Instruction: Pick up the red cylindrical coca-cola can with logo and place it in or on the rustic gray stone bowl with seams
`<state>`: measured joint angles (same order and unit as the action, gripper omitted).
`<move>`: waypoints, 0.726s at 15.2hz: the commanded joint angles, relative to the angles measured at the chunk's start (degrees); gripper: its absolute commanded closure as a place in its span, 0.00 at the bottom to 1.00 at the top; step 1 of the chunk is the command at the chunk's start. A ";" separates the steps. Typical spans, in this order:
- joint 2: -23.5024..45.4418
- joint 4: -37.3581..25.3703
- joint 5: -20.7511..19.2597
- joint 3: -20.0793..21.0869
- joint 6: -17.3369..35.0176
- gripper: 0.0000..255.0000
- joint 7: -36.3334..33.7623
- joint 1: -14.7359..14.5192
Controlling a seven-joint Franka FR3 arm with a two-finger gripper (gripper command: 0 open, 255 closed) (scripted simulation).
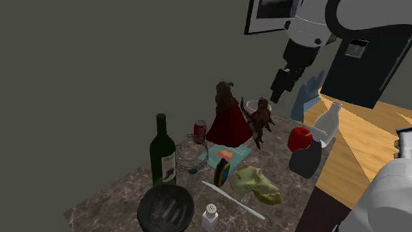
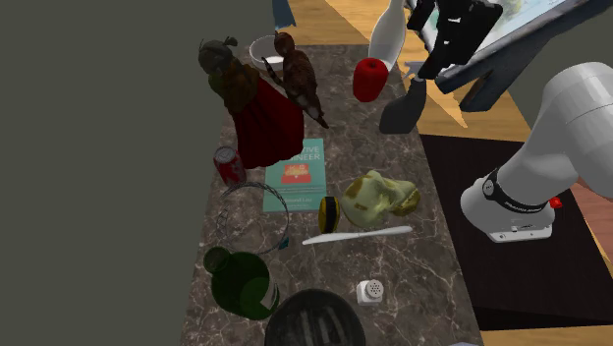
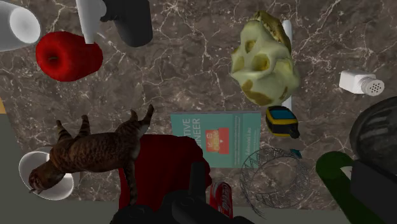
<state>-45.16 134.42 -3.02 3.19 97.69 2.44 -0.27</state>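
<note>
The red cola can (image 1: 199, 130) stands upright near the far edge of the marble counter, between a green wine bottle and a red-cloaked figurine; it also shows as the can (image 2: 230, 165). The dark ribbed stone bowl (image 1: 165, 212) sits at the counter's near corner, with its rim (image 2: 312, 307) in the second exterior view and its edge (image 3: 376, 124) in the wrist view. My black gripper (image 1: 278, 94) hangs high above the counter's far end, well away from the can. In the wrist view its fingers (image 3: 199, 178) stand wide apart with nothing held between them, and the can (image 3: 222, 195) peeks out beside them far below.
Around the can stand the green bottle (image 1: 162, 149), the cloaked figurine (image 1: 228, 115), a cat figure (image 3: 95, 151) and a wire glass (image 3: 272, 178). A teal book (image 2: 296, 175), a pale skull-like lump (image 1: 255, 184), a white shaker (image 1: 209, 216) and a red apple (image 1: 299, 136) crowd the counter.
</note>
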 commanded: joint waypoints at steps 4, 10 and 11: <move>5.76 -0.38 0.06 -0.34 4.63 0.00 0.05 0.25; 18.23 -3.19 0.26 -0.91 12.80 0.00 0.23 0.67; 20.40 -3.92 0.31 -0.98 13.99 0.00 0.27 0.73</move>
<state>-26.58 130.77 -2.77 2.32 110.32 2.65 0.41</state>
